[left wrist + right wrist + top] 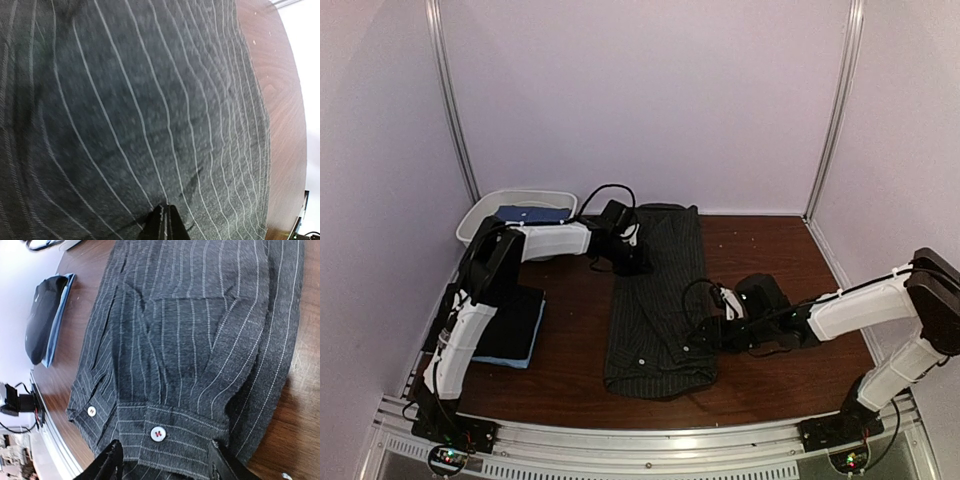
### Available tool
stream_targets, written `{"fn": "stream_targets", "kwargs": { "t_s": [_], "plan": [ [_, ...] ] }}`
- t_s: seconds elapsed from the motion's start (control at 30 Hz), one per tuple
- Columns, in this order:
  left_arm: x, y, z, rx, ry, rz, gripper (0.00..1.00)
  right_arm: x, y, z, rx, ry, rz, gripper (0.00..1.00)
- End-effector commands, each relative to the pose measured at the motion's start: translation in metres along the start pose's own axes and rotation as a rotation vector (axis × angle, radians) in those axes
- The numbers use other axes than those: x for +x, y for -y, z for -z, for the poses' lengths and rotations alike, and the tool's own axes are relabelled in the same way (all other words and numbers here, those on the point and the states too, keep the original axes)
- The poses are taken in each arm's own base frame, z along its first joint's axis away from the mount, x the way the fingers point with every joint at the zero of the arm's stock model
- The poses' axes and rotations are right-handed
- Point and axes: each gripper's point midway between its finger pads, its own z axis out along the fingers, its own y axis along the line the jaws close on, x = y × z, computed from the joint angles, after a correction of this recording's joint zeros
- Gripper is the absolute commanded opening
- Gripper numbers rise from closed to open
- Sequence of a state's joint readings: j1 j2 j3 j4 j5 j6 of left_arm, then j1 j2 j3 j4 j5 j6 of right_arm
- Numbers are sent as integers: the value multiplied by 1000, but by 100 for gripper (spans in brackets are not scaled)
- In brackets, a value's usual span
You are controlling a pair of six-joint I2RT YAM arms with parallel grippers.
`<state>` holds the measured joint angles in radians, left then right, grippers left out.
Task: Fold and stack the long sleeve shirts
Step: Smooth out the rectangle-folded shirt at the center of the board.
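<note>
The dark charcoal pinstripe shirt (658, 300) lies as a long narrow strip down the middle of the table. My left gripper (626, 256) is at its far left edge. In the left wrist view the left gripper (167, 222) is shut, tips against the pinstripe cloth (150, 100); I see no cloth between them. My right gripper (708, 335) is at the shirt's near right edge. In the right wrist view the right gripper (167, 465) is open, one finger on each side of a buttoned cuff (170, 437) of the shirt (200, 315).
A folded black shirt (510, 322) lies on a light blue one (525, 358) at the left, also in the right wrist view (44, 315). A white tub (485, 215) at the back left holds a blue shirt (532, 213). Walls close the back and sides.
</note>
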<state>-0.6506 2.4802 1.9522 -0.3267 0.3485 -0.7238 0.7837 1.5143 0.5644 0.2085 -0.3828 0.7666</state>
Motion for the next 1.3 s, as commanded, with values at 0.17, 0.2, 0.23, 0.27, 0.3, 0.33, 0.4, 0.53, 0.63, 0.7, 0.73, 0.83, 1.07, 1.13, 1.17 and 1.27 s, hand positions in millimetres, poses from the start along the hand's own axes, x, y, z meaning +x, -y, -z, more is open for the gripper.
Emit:
{"fn": "stream_targets", "kwargs": {
  "t_s": [0.17, 0.2, 0.23, 0.27, 0.3, 0.33, 0.4, 0.53, 0.63, 0.7, 0.73, 0.83, 1.07, 1.13, 1.17, 1.27],
  "plan": [
    [-32, 23, 26, 27, 37, -78, 8, 9, 5, 39, 23, 39, 23, 77],
    [-31, 25, 30, 34, 36, -79, 8, 13, 7, 43, 18, 42, 14, 81],
    [-30, 28, 32, 40, 33, -82, 8, 17, 8, 46, 11, 41, 5, 83],
    [-28, 32, 34, 45, 31, -87, 8, 20, 8, 49, 0, 39, -13, 85],
    [-27, 35, 36, 50, 29, -93, 8, 25, 8, 51, -14, 33, -28, 85],
    [-24, 38, 37, 55, 24, -97, 8, 28, 8, 52, -30, 28, -44, 85],
    [-20, 44, 39, 63, 18, -108, 8, 36, 5, 52, -70, 7, -78, 85],
    [-9, 53, 37, 72, 2, -119, 8, 44, 3, 49, -127, -10, -148, 77],
    [4, 58, 30, 89, -19, -116, 8, 45, 8, 45, -116, -6, -202, 68],
    [13, 68, 25, 106, -28, -128, 8, 46, 13, 41, -106, -6, -235, 64],
    [16, 72, 24, 112, -31, -133, 8, 48, 14, 40, -104, -9, -252, 62],
    [32, 85, 15, 143, -57, -140, 7, 47, 18, 36, -108, 3, -293, 56],
    [71, 103, -3, 203, -115, -139, 7, 48, 23, 31, -95, 6, -325, 55],
    [81, 104, -10, 204, -134, -141, 7, 50, 23, 30, -95, -5, -329, 55],
    [84, 103, -11, 199, -139, -140, 7, 51, 23, 30, -94, -10, -333, 55],
    [92, 100, -16, 189, -150, -141, 7, 54, 24, 28, -94, -27, -349, 54]
  ]
}}
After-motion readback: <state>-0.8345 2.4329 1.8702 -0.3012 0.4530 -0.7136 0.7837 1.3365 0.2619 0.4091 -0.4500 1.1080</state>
